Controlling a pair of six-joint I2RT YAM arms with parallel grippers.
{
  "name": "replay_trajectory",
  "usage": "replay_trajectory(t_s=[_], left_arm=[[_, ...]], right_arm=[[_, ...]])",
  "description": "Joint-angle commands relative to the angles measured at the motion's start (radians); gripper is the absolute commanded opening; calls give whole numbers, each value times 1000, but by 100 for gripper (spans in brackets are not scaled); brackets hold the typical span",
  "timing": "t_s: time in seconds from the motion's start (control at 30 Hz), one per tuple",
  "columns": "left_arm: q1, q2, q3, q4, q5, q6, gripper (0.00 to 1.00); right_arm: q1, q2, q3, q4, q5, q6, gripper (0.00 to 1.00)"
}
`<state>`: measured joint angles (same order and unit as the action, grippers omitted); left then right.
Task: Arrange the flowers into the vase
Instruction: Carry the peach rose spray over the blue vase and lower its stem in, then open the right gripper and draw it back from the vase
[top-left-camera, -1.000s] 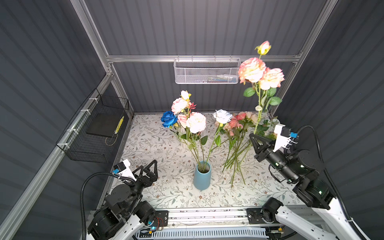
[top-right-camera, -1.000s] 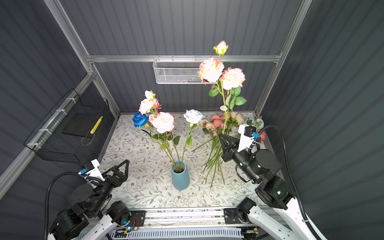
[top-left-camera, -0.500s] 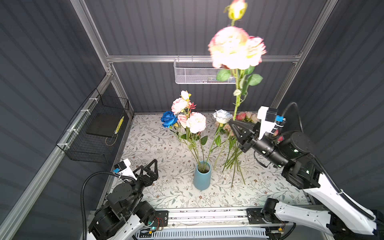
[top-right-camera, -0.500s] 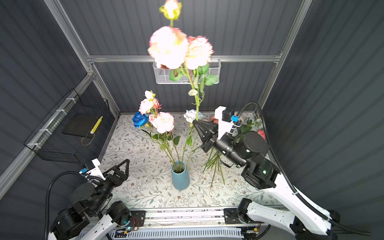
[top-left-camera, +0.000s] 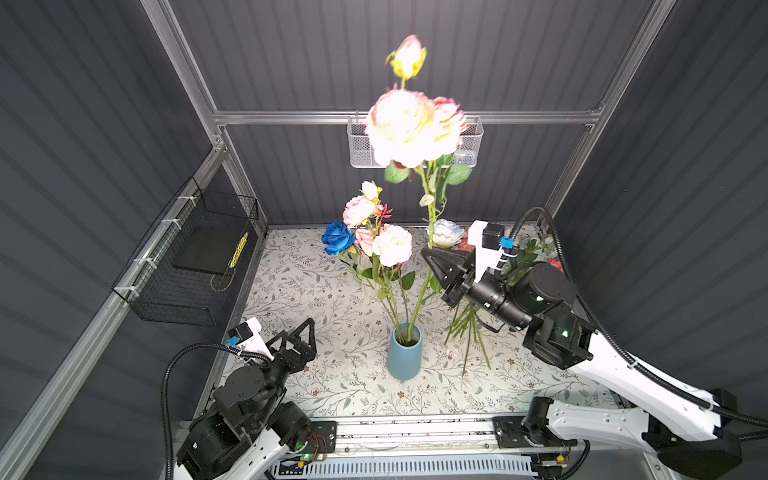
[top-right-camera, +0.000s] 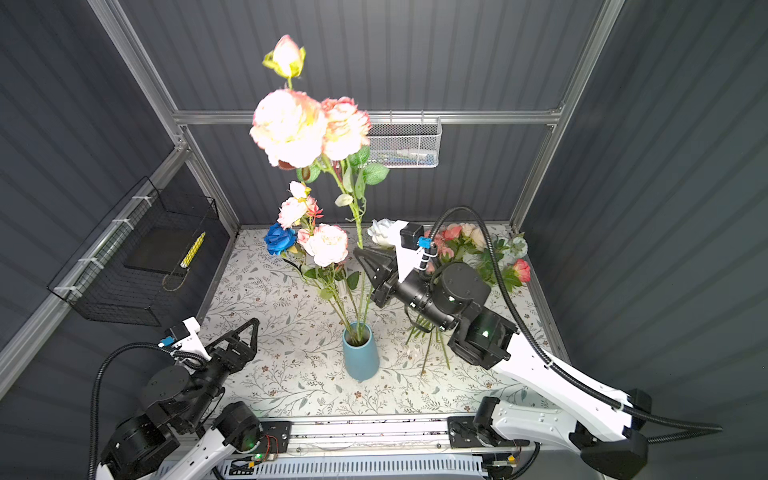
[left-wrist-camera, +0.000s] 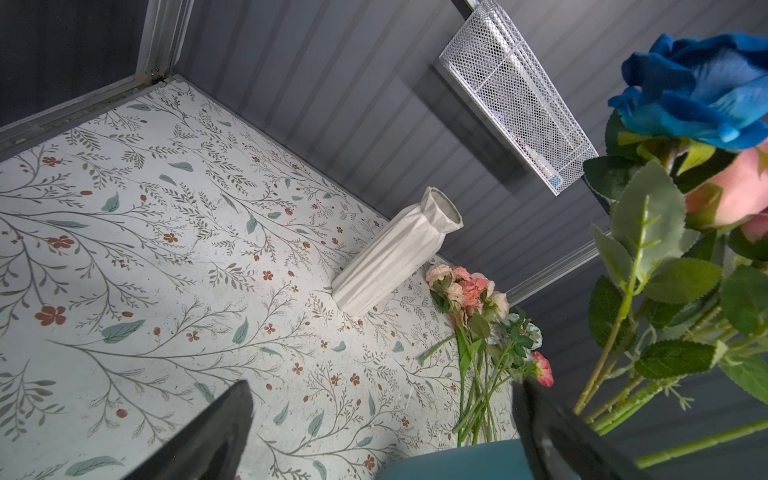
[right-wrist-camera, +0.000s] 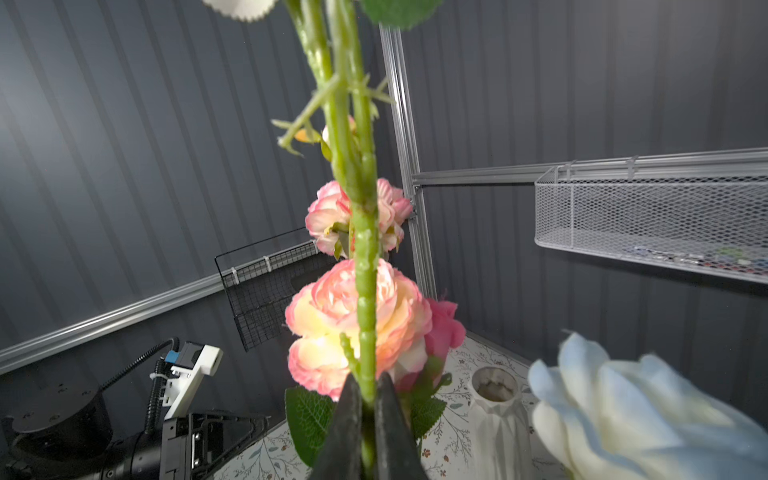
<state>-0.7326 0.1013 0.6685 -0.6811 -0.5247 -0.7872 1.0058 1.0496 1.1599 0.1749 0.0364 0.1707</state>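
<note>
So the tall teal-blue ceramic vase (top-left-camera: 404, 357) stands upright about mid-way on the leafy printed tablecloth (top-left-camera: 299, 274). It's got a few stems in it: a deep blue rose (top-left-camera: 337, 237), a cream-and-pink peony (top-left-camera: 392, 244), a pale-blue rose (top-left-camera: 446, 232) and some smaller pink blooms behind. A white ribbed ceramic vase (left-wrist-camera: 395, 253) stands further back, close to the rear wall. Near its base, a loose bunch of pink and peach flowers (left-wrist-camera: 473, 299) lies flat on the cloth. Over on the left wall, a black wire basket (top-left-camera: 187, 266) holds a flat black slab and something yellow, too small to make out.

The right gripper (right-wrist-camera: 368, 386) is pinched tight on the green stem of a tall pink-and-cream peony spray (top-left-camera: 409, 129), whose blooms sit way up above the teal vase. Can't tell whether the bottom of that stem is in the vase. The left gripper (left-wrist-camera: 380, 395) sits low at the front left, jaws spread wide, gripping nothing.
</note>
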Motion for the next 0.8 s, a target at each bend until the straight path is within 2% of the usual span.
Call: replay_trajectory(t_s=[0.0,0.1,0.37,0.77], left_arm=[[-1,2,19,-17,-14,-6,100],[0,0,19,-21,-14,-6,100],[-1,3,13,-20,-12,-5,100],[0,18,-7,-2,11,-2,100]], right_arm=[[33,-1,-67,71,41,-28,0],[67,-9,-143,101,71,-34,0],[109,-37,-336,162,111,60,2],[132,-112,-451,142,122,150,49]])
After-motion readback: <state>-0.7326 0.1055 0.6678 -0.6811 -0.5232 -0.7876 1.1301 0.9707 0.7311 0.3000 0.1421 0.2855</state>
